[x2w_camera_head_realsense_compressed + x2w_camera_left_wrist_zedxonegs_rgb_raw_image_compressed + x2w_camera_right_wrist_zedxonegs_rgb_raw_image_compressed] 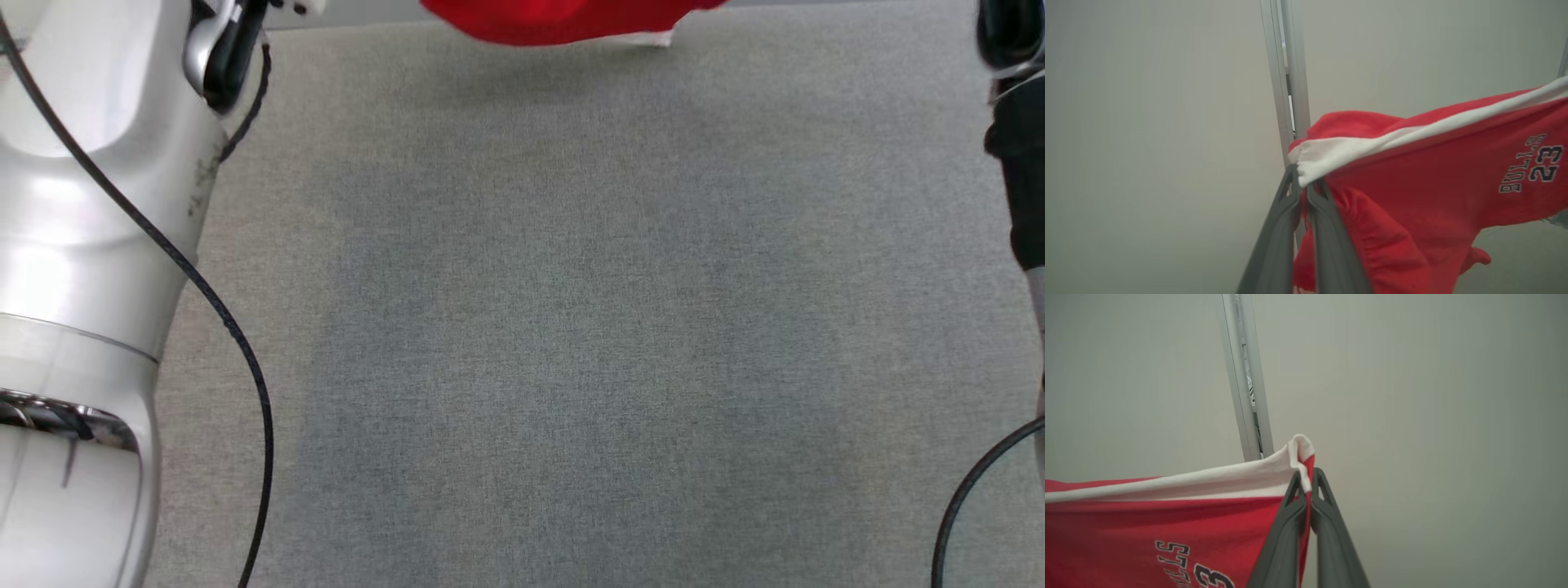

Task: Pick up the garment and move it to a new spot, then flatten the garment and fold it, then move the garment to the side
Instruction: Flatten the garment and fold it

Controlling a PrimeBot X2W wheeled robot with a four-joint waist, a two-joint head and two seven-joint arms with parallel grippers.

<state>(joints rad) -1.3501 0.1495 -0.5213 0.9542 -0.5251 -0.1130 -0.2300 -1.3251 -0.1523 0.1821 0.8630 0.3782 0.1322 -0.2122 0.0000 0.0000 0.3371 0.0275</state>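
Noted garment (1412, 183) suspended above the bench's (571, 327) far edge. Found left tool (1303, 184) clenched on one white-trimmed corner, right tool (1306, 482) clenched on the other. Judged stretched taut for laying flat on bench.

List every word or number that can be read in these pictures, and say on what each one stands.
"BULLS": dark letters with a pale outline, printed on the red garment, seen in the left wrist view.
"23": the same style of print, next to that word on the same cloth.
"LLS" and part of a "3": the same print in the right wrist view, cut off by the bottom edge.
Nothing else can be read.
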